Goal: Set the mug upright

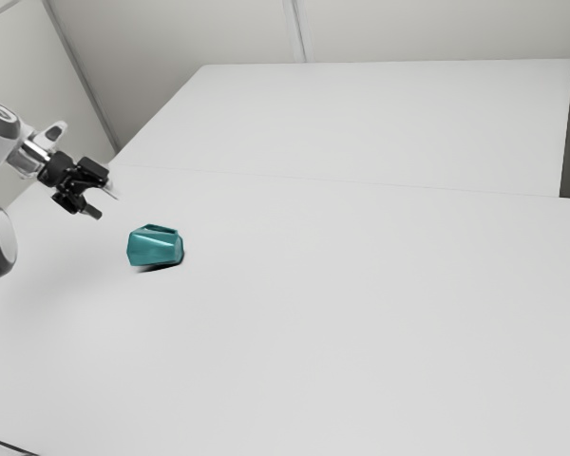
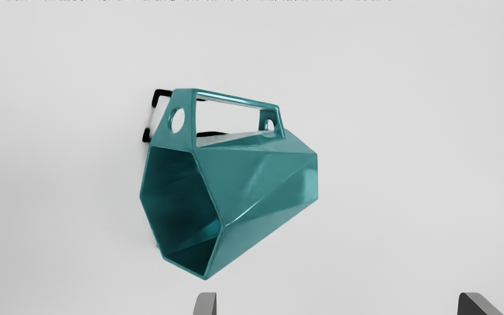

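End effector (image 1: 105, 204) is open. Faceted teal mug (image 1: 156, 247) lies on its side on the surface (image 1: 361, 285), at 4 o'clock from it in the exterior view. Straddle the mug clear of its handle (image 2: 236, 99), grip, lift, then rotate upright.

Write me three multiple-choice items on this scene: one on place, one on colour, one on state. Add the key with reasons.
1. In the exterior view, where is the mug relative to the tool?
A) Toward the view's left
B) Toward the view's right
C) Directly above

2. What colour is the mug?
A) Teal
B) Orange
C) White

3. How does the mug stand?
A) Upright
B) Upside down
C) On its side

1 B: it lies farther from the view's left edge.
2 A: both views show blue-green walls.
3 C: its body lies lengthwise along the table.
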{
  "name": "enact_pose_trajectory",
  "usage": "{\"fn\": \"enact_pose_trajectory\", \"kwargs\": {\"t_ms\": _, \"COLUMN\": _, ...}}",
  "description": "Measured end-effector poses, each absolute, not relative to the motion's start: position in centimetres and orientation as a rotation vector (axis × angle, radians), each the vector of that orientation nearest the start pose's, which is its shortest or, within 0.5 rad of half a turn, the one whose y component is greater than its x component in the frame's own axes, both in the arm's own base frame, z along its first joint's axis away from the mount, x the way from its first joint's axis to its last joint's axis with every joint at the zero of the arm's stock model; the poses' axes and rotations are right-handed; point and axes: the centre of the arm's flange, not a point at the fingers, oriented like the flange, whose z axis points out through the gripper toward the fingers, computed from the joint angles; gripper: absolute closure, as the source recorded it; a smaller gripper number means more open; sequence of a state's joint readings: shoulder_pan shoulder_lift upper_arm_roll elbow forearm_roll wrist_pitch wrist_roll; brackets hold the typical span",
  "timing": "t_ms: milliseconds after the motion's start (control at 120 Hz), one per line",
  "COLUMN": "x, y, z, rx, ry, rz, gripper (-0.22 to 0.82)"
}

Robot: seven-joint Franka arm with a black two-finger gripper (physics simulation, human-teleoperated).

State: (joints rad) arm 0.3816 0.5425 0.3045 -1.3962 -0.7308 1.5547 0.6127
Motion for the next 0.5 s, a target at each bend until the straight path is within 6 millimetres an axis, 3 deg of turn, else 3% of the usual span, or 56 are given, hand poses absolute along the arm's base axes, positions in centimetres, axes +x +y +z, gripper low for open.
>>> {"fn": "enact_pose_trajectory", "kwargs": {"t_ms": 225, "x": 58.2, "y": 33.7, "z": 33.3, "rx": 2.397, "ry": 0.238, "rz": 0.117, "gripper": 0.00}}
{"fn": "enact_pose_trajectory", "kwargs": {"t_ms": 383, "x": 58.1, "y": 33.7, "z": 30.5, "rx": 2.355, "ry": 0.246, "rz": 0.149, "gripper": 0.00}}
{"fn": "enact_pose_trajectory", "kwargs": {"t_ms": 500, "x": 58.1, "y": 33.4, "z": 29.6, "rx": 2.322, "ry": 0.245, "rz": 0.185, "gripper": 0.00}}
